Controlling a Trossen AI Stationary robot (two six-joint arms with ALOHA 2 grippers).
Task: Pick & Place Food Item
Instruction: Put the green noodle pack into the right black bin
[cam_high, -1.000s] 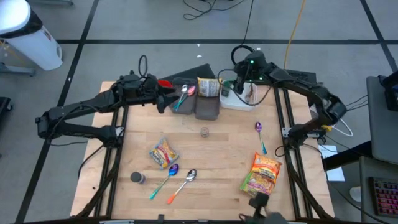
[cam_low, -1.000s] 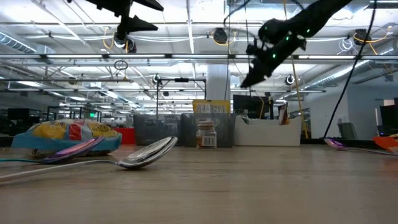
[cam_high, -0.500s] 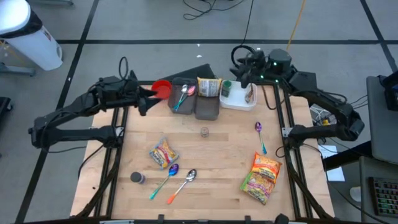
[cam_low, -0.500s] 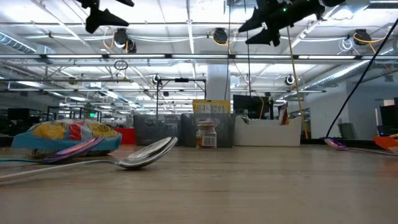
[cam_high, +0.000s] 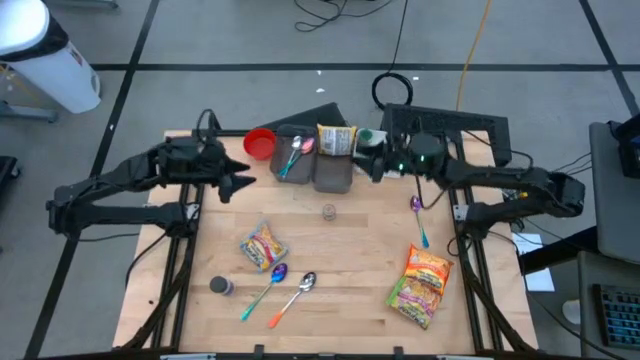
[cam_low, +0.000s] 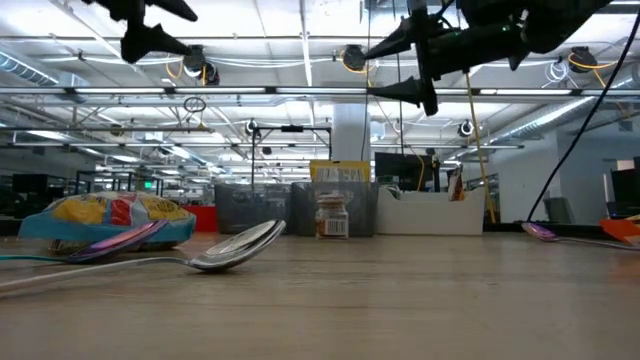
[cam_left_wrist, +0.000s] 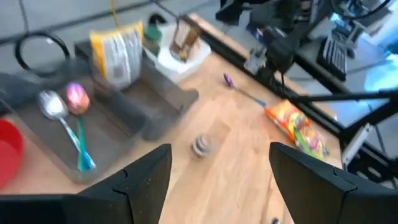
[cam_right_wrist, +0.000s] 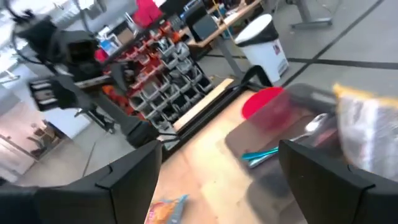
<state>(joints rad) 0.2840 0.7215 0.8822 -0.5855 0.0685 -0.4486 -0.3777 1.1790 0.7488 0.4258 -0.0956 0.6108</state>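
Note:
My left gripper (cam_high: 238, 181) hovers open and empty over the table's far left part, near the red bowl (cam_high: 260, 143). My right gripper (cam_high: 371, 166) hovers open and empty, level, beside the grey bins (cam_high: 318, 168), pointing toward the table's left. A yellow bag (cam_high: 336, 140) stands upright in the bins. One colourful snack bag (cam_high: 263, 247) lies flat mid-table, and an orange snack bag (cam_high: 422, 280) lies near the right front. The white tray (cam_left_wrist: 180, 57) holds a brown item (cam_left_wrist: 184, 36). In the low view both grippers (cam_low: 150, 38) (cam_low: 398, 68) hang high above the table.
Two spoons (cam_high: 292, 155) lie in the left bin. A small jar (cam_high: 328, 211) stands mid-table. A purple spoon (cam_high: 418, 215) lies right of centre, two more spoons (cam_high: 285, 290) and a dark puck (cam_high: 220, 286) near the front left. Bare wood shows mid-table.
My right gripper has risen from over the white tray, tipped from pointing down to level and rolled. It has swung toward the table's left and near side and stayed open. My left gripper has drawn back from the bins toward the table's left edge, still open.

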